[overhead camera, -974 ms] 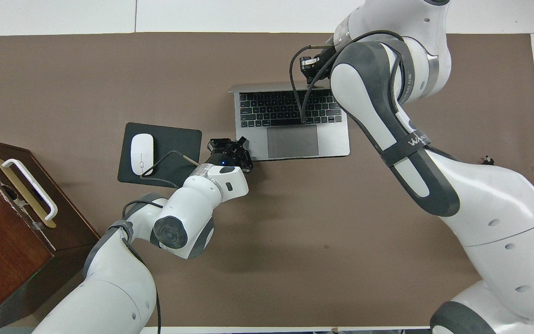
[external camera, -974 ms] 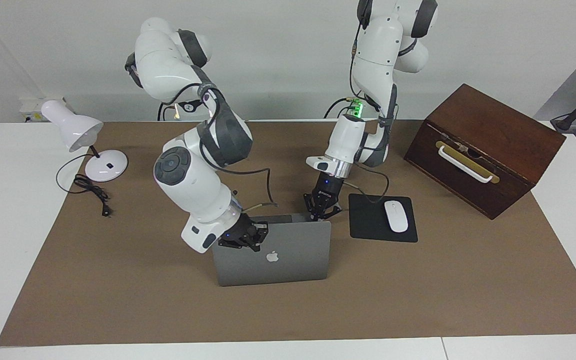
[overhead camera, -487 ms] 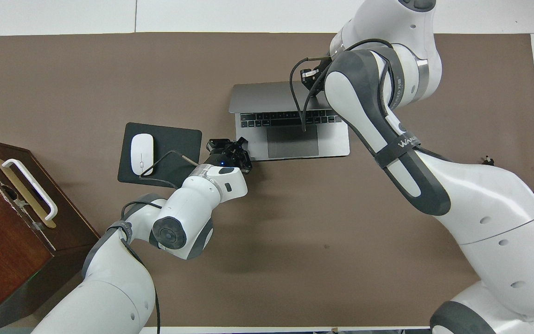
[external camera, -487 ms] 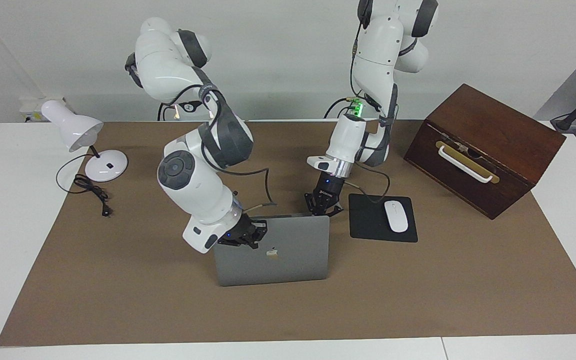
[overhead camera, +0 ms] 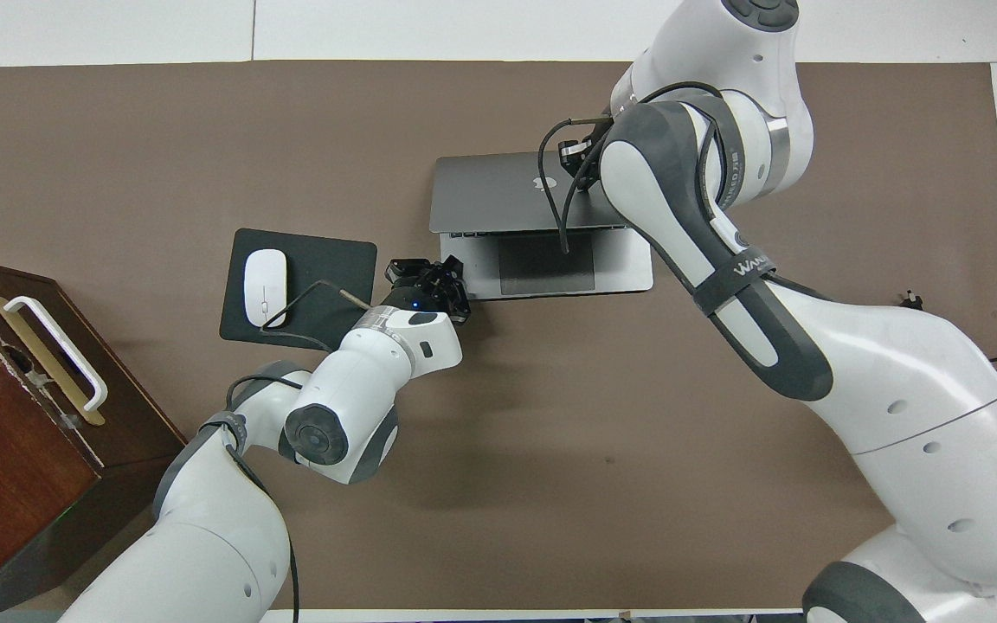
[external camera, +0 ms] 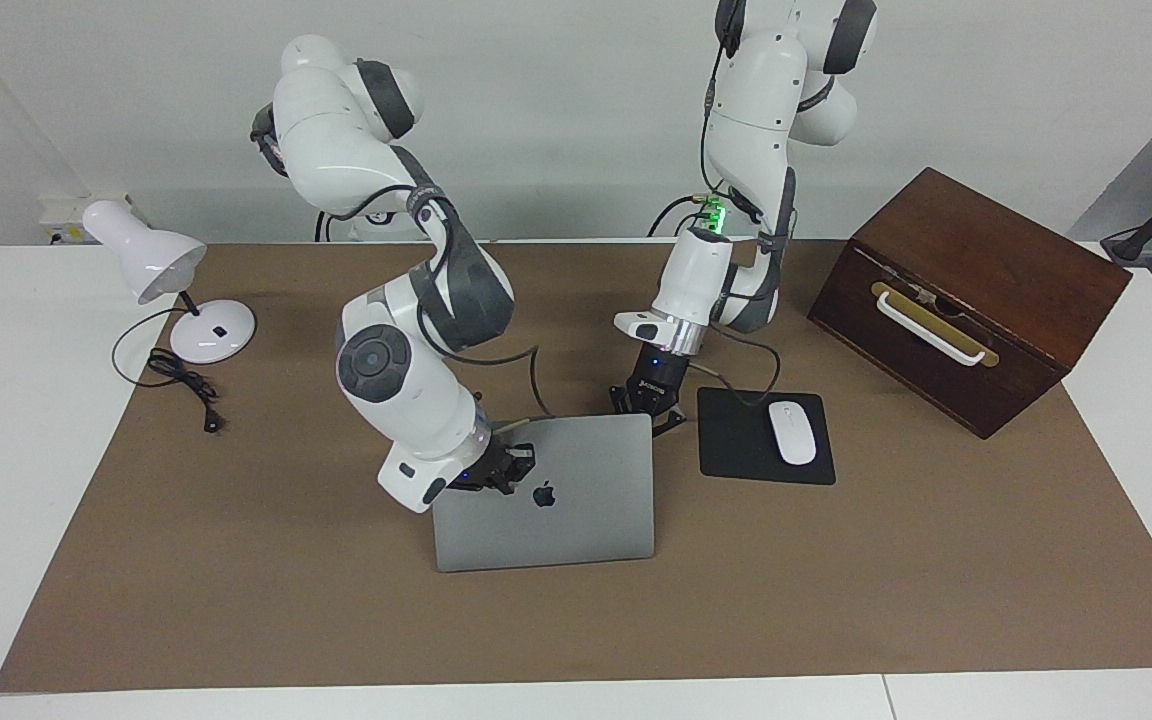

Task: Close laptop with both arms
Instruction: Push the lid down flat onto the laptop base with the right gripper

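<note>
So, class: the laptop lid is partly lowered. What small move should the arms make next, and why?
Probably the right gripper, shut and resting on the lid of the laptop, should press it a little further down toward the robots. In the overhead view the trackpad still shows under the tilted lid, so it isn't closed. The left gripper, shut at the base's near corner, should hold there to steady it.

The laptop [external camera: 556,510] had a smooth, matt metal lid. The arms [external camera: 406,390] wore glossy white plastic shells. The box [external camera: 966,295] was dark, polished wood. The table cover [external camera: 886,590] looked matt and paper-like.
</note>
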Motion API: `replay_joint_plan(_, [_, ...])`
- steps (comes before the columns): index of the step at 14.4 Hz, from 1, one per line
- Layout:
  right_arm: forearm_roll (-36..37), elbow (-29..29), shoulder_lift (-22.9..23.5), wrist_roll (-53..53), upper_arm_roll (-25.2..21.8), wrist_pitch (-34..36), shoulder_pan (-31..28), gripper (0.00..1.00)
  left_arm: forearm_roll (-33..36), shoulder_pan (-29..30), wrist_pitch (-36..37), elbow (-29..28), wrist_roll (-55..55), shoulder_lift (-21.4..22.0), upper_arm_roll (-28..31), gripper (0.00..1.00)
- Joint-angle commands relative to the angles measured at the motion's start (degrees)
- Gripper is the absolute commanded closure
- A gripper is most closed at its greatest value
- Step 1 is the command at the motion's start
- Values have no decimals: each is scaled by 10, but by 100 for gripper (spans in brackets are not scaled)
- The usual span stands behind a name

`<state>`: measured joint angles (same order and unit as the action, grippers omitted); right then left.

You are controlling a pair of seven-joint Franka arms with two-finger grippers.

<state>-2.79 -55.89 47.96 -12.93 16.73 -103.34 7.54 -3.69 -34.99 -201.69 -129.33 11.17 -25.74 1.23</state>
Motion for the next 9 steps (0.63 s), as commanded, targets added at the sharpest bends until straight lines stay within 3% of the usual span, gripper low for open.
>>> replay_joint_plan(1, [12,-32,-8,-10,8,-5,-7,100,-4,4,8,-36,18,-1,5,100])
replay_joint_plan(9, [43,-85,-8,-10,8,-55,-6,100,-3,2,8,-42,19,-2,5,100])
